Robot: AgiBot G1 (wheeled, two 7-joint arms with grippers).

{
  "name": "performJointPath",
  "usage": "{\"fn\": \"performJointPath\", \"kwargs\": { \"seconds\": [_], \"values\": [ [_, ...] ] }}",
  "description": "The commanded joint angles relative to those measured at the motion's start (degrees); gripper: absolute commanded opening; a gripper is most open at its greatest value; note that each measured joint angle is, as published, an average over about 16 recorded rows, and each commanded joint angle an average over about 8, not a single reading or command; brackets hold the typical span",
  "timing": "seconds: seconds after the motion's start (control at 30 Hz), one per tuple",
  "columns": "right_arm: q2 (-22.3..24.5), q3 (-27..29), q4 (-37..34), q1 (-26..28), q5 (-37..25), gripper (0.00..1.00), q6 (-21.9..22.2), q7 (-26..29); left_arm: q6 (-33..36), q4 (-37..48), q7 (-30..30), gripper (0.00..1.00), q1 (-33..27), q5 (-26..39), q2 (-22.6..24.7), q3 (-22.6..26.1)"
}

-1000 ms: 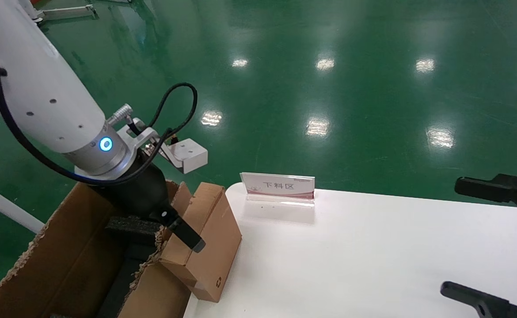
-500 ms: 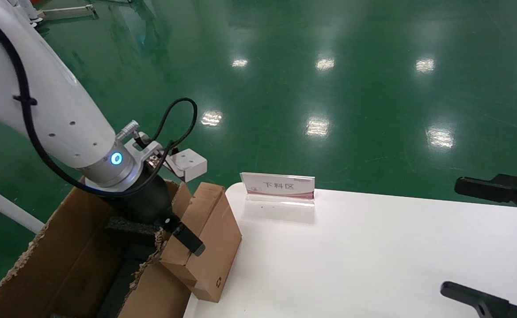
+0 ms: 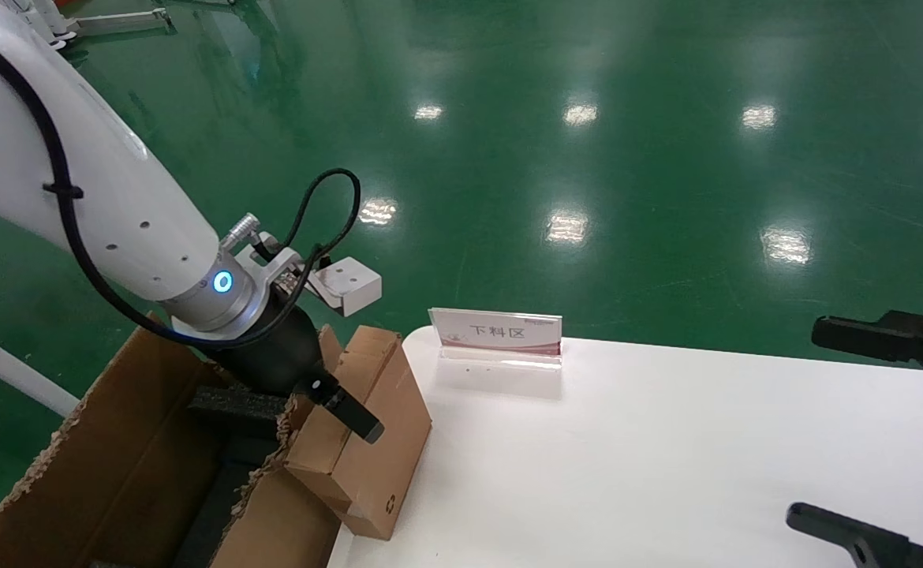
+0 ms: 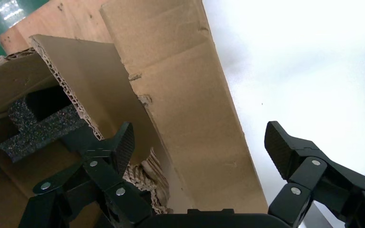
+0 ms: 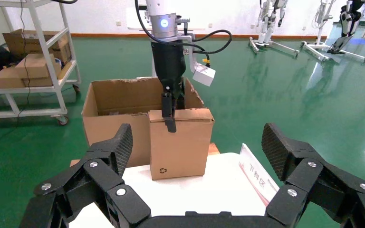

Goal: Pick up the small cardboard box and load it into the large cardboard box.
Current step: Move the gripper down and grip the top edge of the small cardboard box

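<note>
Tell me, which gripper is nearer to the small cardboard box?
Left. The left gripper straddles the top edge of the small cardboard box, open; the right gripper waits far across the table.

Left claw (image 4: 197, 152) spread wide — right claw (image 5: 197, 147) likewise.

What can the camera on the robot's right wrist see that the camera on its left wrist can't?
Of the two wrist views, only the right shows the open right gripper, the sign, the recycling mark on the small cardboard box, and a shelf cart. The left wrist view shows black foam inside the large cardboard box. Both show the left gripper open astride the small box's top edge, and the white table.
</note>
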Motion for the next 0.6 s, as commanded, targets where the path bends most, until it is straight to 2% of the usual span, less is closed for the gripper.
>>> {"fn": "performJointPath", "kwargs": {
  "seconds": [0.03,0.57,0.6],
  "values": [
    [0.0,0.0,0.0,0.0,0.0,0.0,0.0,0.0,-0.23,0.02,0.06,0.0,0.1,0.06,-0.03,-0.05],
    [0.01,0.01,-0.01,-0.01,0.01,0.0,0.01,-0.01,-0.71,0.06,0.17,0.0,0.35,0.17,-0.08,-0.11],
    [0.01,0.01,-0.01,-0.01,0.01,0.04,0.01,-0.01,-0.71,0.06,0.17,0.0,0.35,0.17,-0.08,-0.12]
  ]
}}
